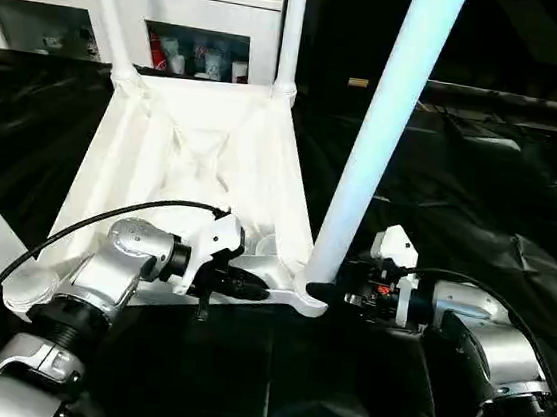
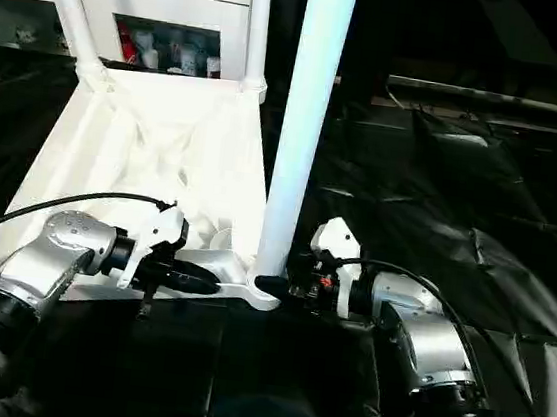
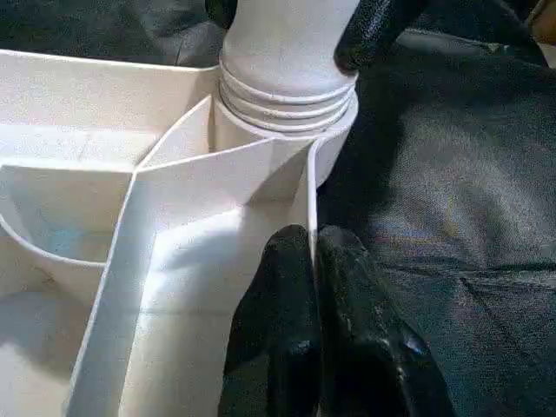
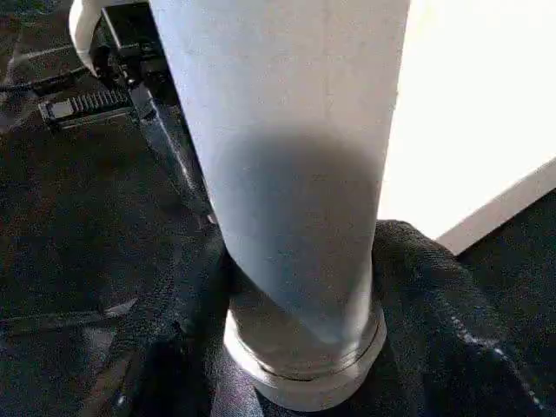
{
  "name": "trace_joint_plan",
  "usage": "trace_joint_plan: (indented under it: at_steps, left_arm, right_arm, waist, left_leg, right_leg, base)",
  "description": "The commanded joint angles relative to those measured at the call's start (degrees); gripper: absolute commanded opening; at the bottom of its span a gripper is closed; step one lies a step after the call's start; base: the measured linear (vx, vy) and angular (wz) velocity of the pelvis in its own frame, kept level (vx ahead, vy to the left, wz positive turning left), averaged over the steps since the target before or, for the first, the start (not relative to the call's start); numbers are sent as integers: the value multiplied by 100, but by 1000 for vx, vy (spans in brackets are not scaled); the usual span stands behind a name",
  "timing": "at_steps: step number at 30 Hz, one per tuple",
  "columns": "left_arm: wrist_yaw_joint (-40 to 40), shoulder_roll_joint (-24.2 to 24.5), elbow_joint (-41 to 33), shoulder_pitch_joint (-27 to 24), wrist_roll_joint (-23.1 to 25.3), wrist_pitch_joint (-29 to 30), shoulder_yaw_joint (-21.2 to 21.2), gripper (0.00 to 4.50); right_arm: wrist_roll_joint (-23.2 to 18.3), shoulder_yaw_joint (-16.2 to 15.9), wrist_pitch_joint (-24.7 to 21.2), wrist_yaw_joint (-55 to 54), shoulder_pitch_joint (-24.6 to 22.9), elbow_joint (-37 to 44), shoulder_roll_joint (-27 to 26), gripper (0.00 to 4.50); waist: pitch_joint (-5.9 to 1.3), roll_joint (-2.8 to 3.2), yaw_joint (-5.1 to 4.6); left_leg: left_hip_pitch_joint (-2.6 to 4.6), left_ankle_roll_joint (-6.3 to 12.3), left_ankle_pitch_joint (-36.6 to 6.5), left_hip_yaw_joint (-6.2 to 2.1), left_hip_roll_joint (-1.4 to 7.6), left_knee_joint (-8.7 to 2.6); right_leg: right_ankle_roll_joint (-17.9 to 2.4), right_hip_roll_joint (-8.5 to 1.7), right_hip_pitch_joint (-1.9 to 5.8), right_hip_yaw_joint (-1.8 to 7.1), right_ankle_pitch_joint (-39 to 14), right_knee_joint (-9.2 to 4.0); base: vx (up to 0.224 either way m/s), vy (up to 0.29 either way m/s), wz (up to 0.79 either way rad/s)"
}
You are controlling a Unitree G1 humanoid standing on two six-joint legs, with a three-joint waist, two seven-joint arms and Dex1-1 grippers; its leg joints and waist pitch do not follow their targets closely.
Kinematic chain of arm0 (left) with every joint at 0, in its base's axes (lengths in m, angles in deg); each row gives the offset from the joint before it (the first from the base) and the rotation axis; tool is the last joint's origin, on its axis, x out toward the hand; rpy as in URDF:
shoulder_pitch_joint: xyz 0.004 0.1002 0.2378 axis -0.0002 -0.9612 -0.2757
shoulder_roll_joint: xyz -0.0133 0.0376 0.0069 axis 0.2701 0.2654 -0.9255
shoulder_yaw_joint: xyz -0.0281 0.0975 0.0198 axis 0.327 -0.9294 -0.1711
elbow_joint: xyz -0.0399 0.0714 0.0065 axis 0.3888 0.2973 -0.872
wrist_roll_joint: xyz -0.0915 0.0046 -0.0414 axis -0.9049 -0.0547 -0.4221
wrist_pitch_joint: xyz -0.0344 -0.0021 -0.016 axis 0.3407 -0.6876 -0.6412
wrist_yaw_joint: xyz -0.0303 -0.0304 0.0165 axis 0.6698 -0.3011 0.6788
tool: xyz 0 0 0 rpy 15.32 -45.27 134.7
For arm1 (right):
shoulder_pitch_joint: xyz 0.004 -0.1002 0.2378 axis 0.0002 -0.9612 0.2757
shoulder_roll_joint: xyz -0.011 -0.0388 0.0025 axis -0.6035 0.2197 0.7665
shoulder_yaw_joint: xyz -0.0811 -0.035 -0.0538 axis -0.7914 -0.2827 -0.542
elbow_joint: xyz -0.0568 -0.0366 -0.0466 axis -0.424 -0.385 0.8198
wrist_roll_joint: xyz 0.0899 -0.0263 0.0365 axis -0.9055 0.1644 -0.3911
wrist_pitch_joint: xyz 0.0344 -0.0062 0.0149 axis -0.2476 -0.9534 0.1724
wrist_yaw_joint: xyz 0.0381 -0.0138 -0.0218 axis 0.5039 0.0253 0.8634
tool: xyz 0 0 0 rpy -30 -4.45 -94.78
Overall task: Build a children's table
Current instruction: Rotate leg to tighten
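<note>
Lighting is harsh and uneven. The white table top (image 1: 199, 154) and near leg (image 1: 383, 130) are overexposed, with surface detail lost. The black table cover (image 2: 458, 219) shows glossy highlights on its wrinkles. In the right wrist view, a shadow falls across the leg, which is slightly blurred.

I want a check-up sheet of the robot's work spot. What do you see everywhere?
Surface: black cover, wrinkled.
Job's things: white table top upside down; three legs stand in corner sockets, fourth leg at the near right corner with thread rings showing above the socket.
Clutter: nothing seen.
Hands: left hand shut on the top's rim; right hand around the fourth leg's base.
Cables: black cable over the left arm.
Surroundings: white cabinet holding small items.
</note>
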Motion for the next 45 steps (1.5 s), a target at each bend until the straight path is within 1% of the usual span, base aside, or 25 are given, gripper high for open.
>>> trace_joint_plan:
  at_steps: [1, 3, 4, 5, 6, 8, 10, 12, 13, 14, 16, 17, 18, 19, 21, 24, 27, 29, 31, 35, 37, 40, 43, 44, 45]
  left_arm:
    - [394, -222, 135, -90, -74, 40, 57, 0]
    - [1087, -442, 444, 51, 177, -35, 92, 0]
    - [1316, -532, 559, 104, 241, -77, 110, 0]
    - [1501, -618, 635, 146, 297, -64, 108, 0]
    - [1627, -695, 687, 183, 344, -42, 82, 0]
    - [1917, -895, 792, 281, 463, 23, 2, 0]
    - [2235, -1146, 875, 372, 583, 113, -90, 0]
    - [2512, -1378, 971, 463, 694, 190, -173, 0]
    - [2660, -1572, 1041, 526, 772, 260, -241, 0]
    - [2712, -1651, 1067, 555, 795, 292, -267, 0]
    - [2719, -1726, 1112, 600, 851, 314, -348, 0]
    - [2719, -1730, 1114, 602, 855, 315, -353, 0]
    - [2723, -1742, 1122, 613, 871, 318, -368, 0]
    - [2602, -1683, 1097, 617, 883, 316, -396, 0]
    - [2509, -1615, 1087, 617, 886, 319, -395, 0]
    - [2302, -1479, 1079, 610, 896, 346, -389, 0]
    - [1820, -1188, 942, 508, 876, 397, -476, 0]
    - [1539, -990, 822, 442, 875, 483, -546, 0]
    - [915, -574, 551, 326, 829, 617, -663, 0]
    - [261, -205, 266, 201, 698, 669, -751, 0]
    - [-148, -38, 101, 117, 561, 687, -803, 0]
    - [-296, 95, -49, 31, 485, 713, -817, 0]
    - [-369, 210, -205, -78, 428, 782, -808, 0]
    - [-377, 223, -227, -95, 424, 797, -805, 0]
    - [-367, 244, -249, -120, 420, 804, -796, 0]
  right_arm:
    - [-161, 49, -67, -158, -120, 6, -180, 213]
    - [79, 163, 106, -863, -163, -208, -421, 212]
    - [179, 214, 175, -1172, -174, -304, -528, 212]
    - [266, 273, 194, -1501, -188, -387, -643, 212]
    - [307, 322, 195, -1744, -207, -444, -749, 211]
    - [349, 389, 227, -2165, -272, -464, -1000, 207]
    - [437, 484, 152, -2805, -313, -464, -1347, 207]
    - [549, 552, 42, -3413, -317, -472, -1669, 205]
    - [677, 549, 36, -3875, -301, -497, -1942, 205]
    - [734, 532, 62, -4042, -280, -516, -2050, 205]
    - [798, 508, 123, -4236, -215, -560, -2213, 205]
    - [799, 507, 129, -4245, -211, -562, -2224, 205]
    - [758, 472, 218, -4140, -191, -535, -2257, 205]
    - [670, 345, 434, -3724, -182, -431, -2187, 205]
    - [612, 332, 456, -3525, -184, -363, -2105, 260]
    - [515, 360, 416, -3209, -175, -233, -1935, 282]
    - [420, 325, 239, -2670, -150, -56, -1536, 323]
    - [385, 232, 98, -2249, -155, 80, -1218, 323]
    - [303, 124, -13, -1434, -147, 249, -632, 323]
    - [122, 104, -171, -798, -122, 368, -266, 323]
    - [4, 107, -264, -484, -96, 398, -153, 323]
    - [-44, 41, -279, -297, -75, 399, -77, 323]
    - [-174, -21, -336, -126, -50, 398, -60, 323]
    - [-199, -27, -354, -105, -45, 395, -65, 295]
    - [-229, -34, -386, -44, -42, 391, -65, 295]
  waist:
    - [-313, -54, 40]
    - [-293, -60, 37]
    - [-268, -61, 23]
    - [-258, -73, 13]
    - [-254, -84, 3]
    - [-239, -81, -3]
    - [-222, -42, -12]
    - [-226, -45, -26]
    - [-225, -20, -32]
    - [-229, -15, -34]
    - [-222, -20, -44]
    - [-229, 14, -37]
    - [-228, 7, -45]
    - [-240, 18, -49]
    - [-245, 11, -50]
    - [-248, 4, -39]
    - [-259, -1, -23]
    - [-257, 9, -23]
    - [-262, 15, 3]
    - [-276, 7, 23]
    - [-282, 20, 34]
    - [-280, 18, 55]
    - [-266, -5, 68]
    - [-267, -6, 66]
    - [-266, -9, 64]
  left_leg:
    - [43, 412, -837, -94, 250, -320]
    - [48, 360, -943, -98, 245, -332]
    - [54, 259, -1093, -95, 234, -344]
    - [56, 192, -1216, -103, 227, -354]
    - [48, 80, -1330, -124, 213, -367]
    - [89, 11, -1596, -148, 222, -393]
    - [118, -22, -1754, -150, 226, -408]
    - [129, -97, -1891, -177, 223, -430]
    - [129, -123, -1919, -185, 228, -445]
    - [156, -139, -2007, -184, 226, -445]
    - [134, -128, -2083, -195, 222, -464]
    - [150, -132, -2118, -196, 219, -461]
    - [154, -131, -2155, -195, 221, -463]
    - [129, -119, -2183, -205, 226, -476]
    - [116, -83, -2122, -198, 230, -475]
    - [111, 0, -2032, -178, 227, -461]
    - [80, 90, -1792, -175, 229, -450]
    - [75, 130, -1667, -160, 233, -443]
    - [103, 163, -1589, -152, 247, -431]
    - [87, 207, -1405, -145, 259, -425]
    - [111, 223, -1311, -138, 272, -420]
    - [130, 196, -1318, -122, 274, -419]
    - [116, 175, -1355, -120, 270, -426]
    - [118, 163, -1356, -122, 274, -430]
    - [117, 153, -1369, -119, 271, -428]
  right_leg:
    - [-1463, -317, 277, 254, -585, -322]
    - [-1428, -327, 271, 254, -801, -360]
    - [-1341, -326, 240, 253, -1159, -410]
    - [-1276, -334, 246, 251, -1410, -439]
    - [-1095, -342, 261, 244, -1851, -467]
    - [-845, -350, 219, 248, -2430, -546]
    - [-770, -336, 174, 258, -2562, -581]
    - [-712, -341, 177, 242, -2713, -592]
    - [-694, -334, 173, 243, -2676, -602]
    - [-703, -336, 154, 241, -2646, -616]
    - [-678, -334, 168, 236, -2646, -624]
    - [-675, -338, 157, 241, -2640, -627]
    - [-675, -339, 149, 243, -2636, -638]
    - [-687, -335, 183, 238, -2477, -628]
    - [-764, -329, 197, 243, -2219, -602]
    - [-866, -331, 207, 252, -2012, -582]
    - [-963, -340, 256, 255, -1805, -545]
    - [-1009, -326, 260, 255, -1642, -527]
    - [-1077, -330, 263, 259, -1554, -515]
    - [-1262, -321, 286, 254, -1167, -450]
    - [-1385, -318, 274, 255, -900, -417]
    - [-1481, -314, 267, 253, -796, -392]
    - [-1422, -334, 275, 259, -1003, -407]
    - [-1407, -339, 277, 262, -1035, -412]
    - [-1395, -336, 274, 264, -1072, -419]
  base:
    - [0, 0, 0]
    - [0, 0, 0]
    - [0, 0, 0]
    - [0, 0, 0]
    - [0, 0, 0]
    - [0, 0, 0]
    - [0, 0, 0]
    - [0, 0, 0]
    - [0, 0, 0]
    - [0, 0, 0]
    - [0, 0, 0]
    - [0, 0, 0]
    - [0, 0, 0]
    - [0, 0, 0]
    - [0, 0, 0]
    - [0, 0, 0]
    - [0, 0, 0]
    - [0, 0, 0]
    - [0, 0, 0]
    - [0, 0, 0]
    - [0, 0, 0]
    - [0, 0, 0]
    - [0, 0, 0]
    - [0, 0, 0]
    - [0, 0, 0]
